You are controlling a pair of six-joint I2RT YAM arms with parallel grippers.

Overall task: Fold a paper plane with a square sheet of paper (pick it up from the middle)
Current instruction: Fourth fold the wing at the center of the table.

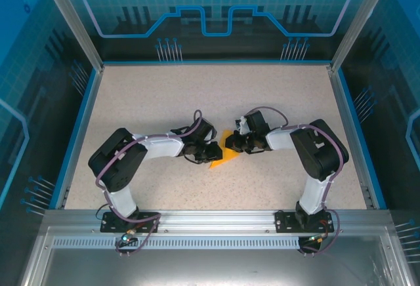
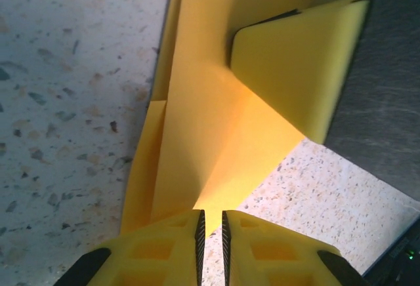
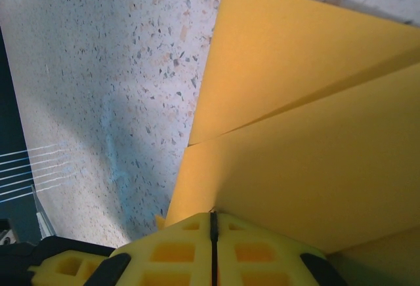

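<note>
Right gripper (image 3: 213, 217) clamps the folded sheet of paper (image 3: 295, 135); left gripper (image 2: 210, 217) at its tip, grip I can't tell.

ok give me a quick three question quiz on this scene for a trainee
1. True or false: the paper lies flat and unfolded on the table.
2. Where do the left gripper and right gripper stand? A: apart at opposite table edges. B: close together at the paper. C: both at the far rim.
3. Fill in: the right gripper is ___ on the paper.
Key: 1 false, folded layers show; 2 B; 3 shut.
</note>
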